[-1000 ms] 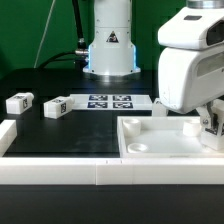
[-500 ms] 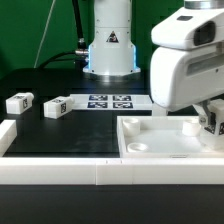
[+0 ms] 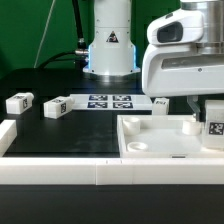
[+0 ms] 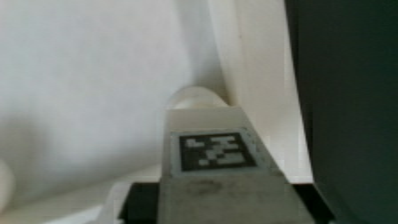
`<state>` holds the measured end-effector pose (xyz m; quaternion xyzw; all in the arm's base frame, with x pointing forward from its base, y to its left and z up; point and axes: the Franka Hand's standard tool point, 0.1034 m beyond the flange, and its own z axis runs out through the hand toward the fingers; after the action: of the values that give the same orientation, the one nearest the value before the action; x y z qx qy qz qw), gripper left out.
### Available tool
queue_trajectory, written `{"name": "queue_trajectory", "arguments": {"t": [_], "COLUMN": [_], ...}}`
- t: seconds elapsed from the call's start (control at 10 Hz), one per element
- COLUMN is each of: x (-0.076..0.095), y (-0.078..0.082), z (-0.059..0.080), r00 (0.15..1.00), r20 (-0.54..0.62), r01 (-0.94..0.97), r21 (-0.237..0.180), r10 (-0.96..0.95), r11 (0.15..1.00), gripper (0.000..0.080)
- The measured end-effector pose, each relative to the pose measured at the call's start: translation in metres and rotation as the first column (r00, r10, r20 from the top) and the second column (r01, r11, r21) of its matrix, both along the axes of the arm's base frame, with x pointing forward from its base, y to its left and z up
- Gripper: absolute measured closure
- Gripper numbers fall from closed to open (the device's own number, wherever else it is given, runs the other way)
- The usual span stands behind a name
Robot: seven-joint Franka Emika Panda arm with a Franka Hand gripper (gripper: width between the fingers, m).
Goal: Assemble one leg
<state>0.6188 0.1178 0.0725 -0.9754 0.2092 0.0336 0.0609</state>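
Background: green curtain and black cabling behind the arm's base [image 3: 110, 45].

Surface: black table [image 3: 70, 135], matte, with open room at its middle. The marker board [image 3: 110, 101] lies flat at the back and a white rail [image 3: 60, 172] runs along the near edge.

Item 1, gripper [image 3: 210, 122]: at the exterior view's right, low over the white square panel [image 3: 170, 150]. I read it as clenched on the leg [image 3: 213, 128]. The wrist view shows that leg [image 4: 217, 150] standing dead centre between the jaws, tag facing the camera.

Item 2, the leg's lie: it is already in hand, so the leg needs no fetching. Its long axis runs straight out from the jaws, rounded tip leading toward the panel below. I cannot tell how far the tip is into the panel.

Item 3, target: in the wrist view the tip sits near the panel's edge, beside the black table. Three corner holes show toward the exterior view's left of the gripper. The corner directly under the leg is hidden from me. I judge the next move turns on screwing the leg into the corner hole it stands in.

Item 4, spare legs: two at the far left [image 3: 20, 102] [image 3: 57, 106] and one behind the panel [image 3: 160, 102], all well apart from the gripper.
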Motion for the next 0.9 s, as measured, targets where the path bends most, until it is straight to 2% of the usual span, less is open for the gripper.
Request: {"name": "queue_trajectory", "arguments": {"t": [0.2,0.4,0.5,0.7,0.9], "x": [0.0012,0.0007,0.0000,0.0001,-0.0001], "y": [-0.0003,0.0020,0.0055,0.0058,0.0085], "z": [-0.0001,-0.0012,-0.0012,-0.0013,-0.0012], "r00": [0.977,0.909,0.848,0.796,0.706], "r20": [-0.020,-0.040,-0.055,-0.078,-0.105], "r01": [0.210,0.413,0.526,0.600,0.702], "r21": [-0.011,-0.023,-0.033,-0.024,-0.029], "r10": [-0.211,-0.414,-0.527,-0.600,-0.701], "r11": [0.978,0.910,0.850,0.800,0.711], "gripper": [0.0506,0.0506,0.0506,0.0506,0.0506]}}
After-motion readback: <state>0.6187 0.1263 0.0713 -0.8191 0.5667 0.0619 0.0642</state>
